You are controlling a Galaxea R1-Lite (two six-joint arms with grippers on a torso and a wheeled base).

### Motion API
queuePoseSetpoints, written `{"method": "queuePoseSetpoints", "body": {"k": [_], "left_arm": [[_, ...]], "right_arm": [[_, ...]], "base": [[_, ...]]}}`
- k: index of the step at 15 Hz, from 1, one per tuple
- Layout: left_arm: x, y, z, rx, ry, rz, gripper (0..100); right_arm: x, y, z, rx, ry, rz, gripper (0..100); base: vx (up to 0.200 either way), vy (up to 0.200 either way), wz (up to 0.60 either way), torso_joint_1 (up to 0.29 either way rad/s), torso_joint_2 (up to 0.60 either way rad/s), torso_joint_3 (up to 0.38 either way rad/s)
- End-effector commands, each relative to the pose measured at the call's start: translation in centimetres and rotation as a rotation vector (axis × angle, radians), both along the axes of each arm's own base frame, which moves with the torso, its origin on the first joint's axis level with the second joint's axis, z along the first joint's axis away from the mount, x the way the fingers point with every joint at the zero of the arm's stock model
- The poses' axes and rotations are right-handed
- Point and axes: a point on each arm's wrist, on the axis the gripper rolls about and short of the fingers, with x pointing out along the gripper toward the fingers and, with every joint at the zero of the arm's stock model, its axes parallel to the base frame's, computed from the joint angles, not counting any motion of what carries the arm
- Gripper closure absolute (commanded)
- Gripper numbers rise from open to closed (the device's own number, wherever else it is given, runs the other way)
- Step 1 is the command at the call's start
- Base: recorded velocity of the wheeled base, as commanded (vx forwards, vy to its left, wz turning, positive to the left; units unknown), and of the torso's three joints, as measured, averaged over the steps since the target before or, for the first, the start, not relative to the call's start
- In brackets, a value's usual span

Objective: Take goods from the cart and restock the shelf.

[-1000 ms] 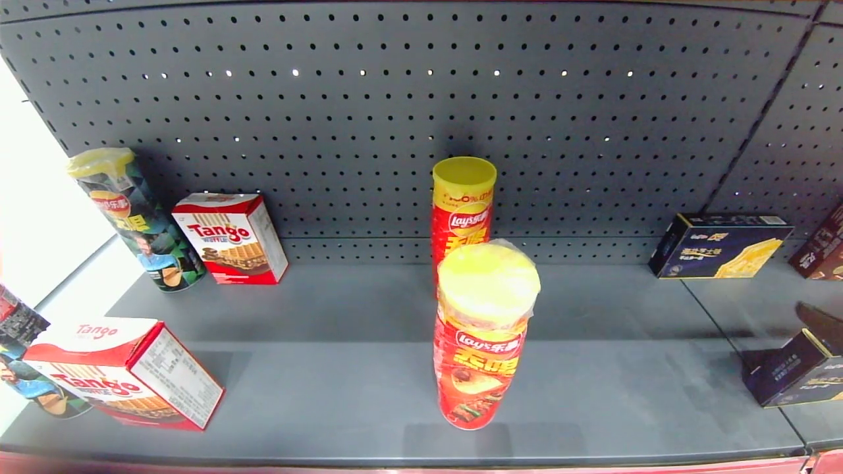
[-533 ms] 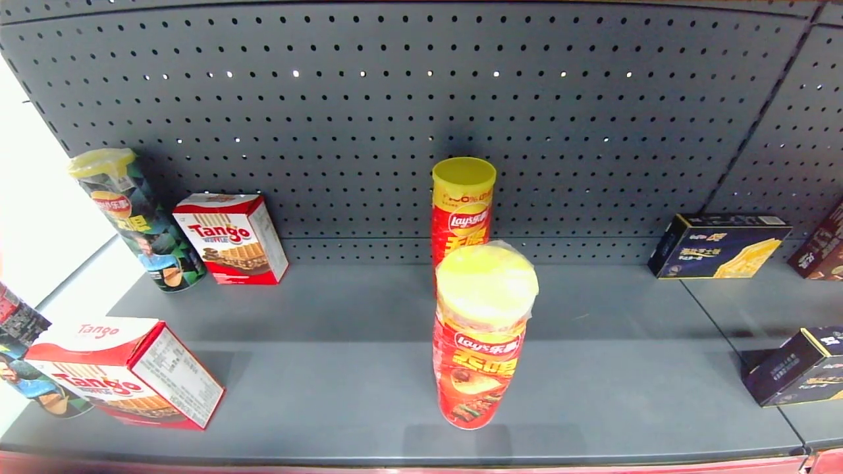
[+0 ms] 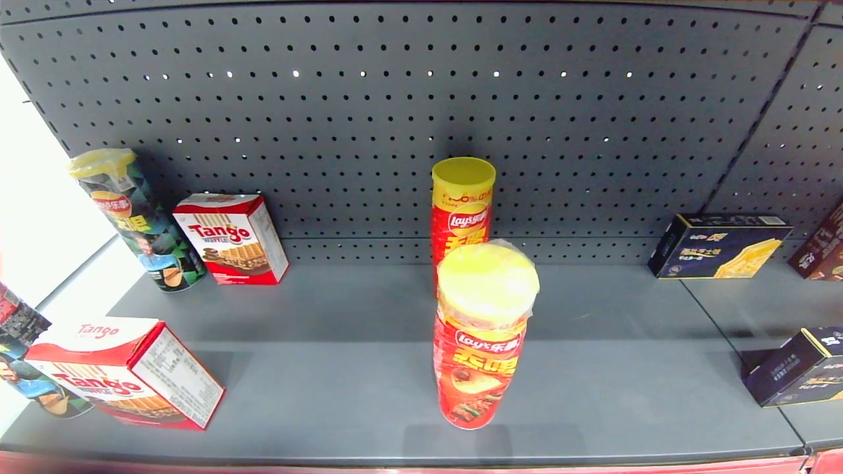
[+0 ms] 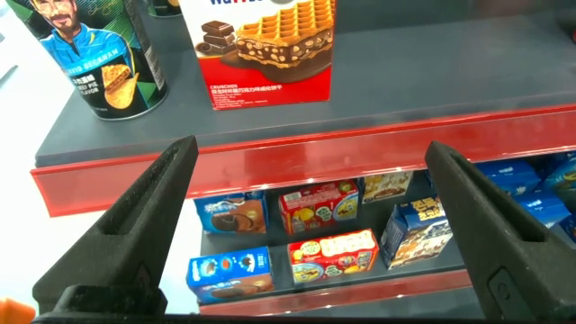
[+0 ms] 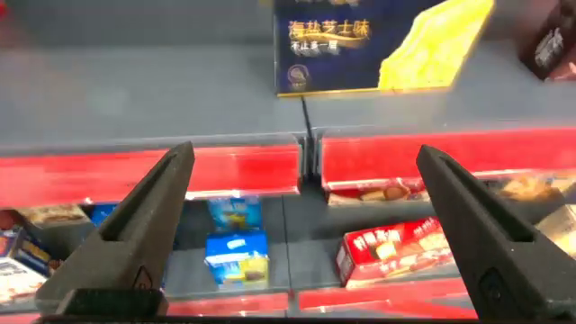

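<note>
Two red chip cans with yellow lids stand mid-shelf, one at the front point(image 3: 484, 336) and one behind it point(image 3: 462, 204) by the pegboard. My left gripper point(image 4: 310, 153) is open and holds nothing; it hangs in front of the shelf's red front edge point(image 4: 297, 157), below a wafer box point(image 4: 261, 49) and a dark chip can point(image 4: 99, 54). My right gripper point(image 5: 306, 155) is also open with nothing in it, facing the red edge point(image 5: 225, 166) beneath a dark blue box point(image 5: 378, 45).
On the shelf board point(image 3: 342, 368) there are wafer boxes at the left front point(image 3: 125, 372) and left back point(image 3: 230, 237), a dark can point(image 3: 132, 217), and dark blue boxes at right point(image 3: 718, 245) point(image 3: 793, 365). Lower shelves hold several small packs point(image 4: 328, 256).
A dark gripper tip that stood over the front dark blue box at the right edge one second ago has withdrawn from the head view. The goods on the shelf have not moved.
</note>
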Motion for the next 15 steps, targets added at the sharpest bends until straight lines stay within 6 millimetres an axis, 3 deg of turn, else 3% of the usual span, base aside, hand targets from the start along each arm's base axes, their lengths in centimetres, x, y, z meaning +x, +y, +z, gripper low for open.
{"method": "queuePoseSetpoints", "body": {"k": [1, 15], "left_arm": [[0.01, 0.0, 0.0, 0.0, 0.002, -0.001, 0], [0.01, 0.04, 0.02, -0.024, 0.003, 0.016, 0]], "right_arm": [[0.02, 0.09, -0.15, -0.011, 0.006, 0.042, 0], [0.01, 0.12, -0.12, -0.004, 0.001, 0.057, 0]], "base": [[0.0, 0.0, 0.0, 0.0, 0.0, 0.0], [0.0, -0.014, 0.0, 0.0, 0.0, 0.001]]}}
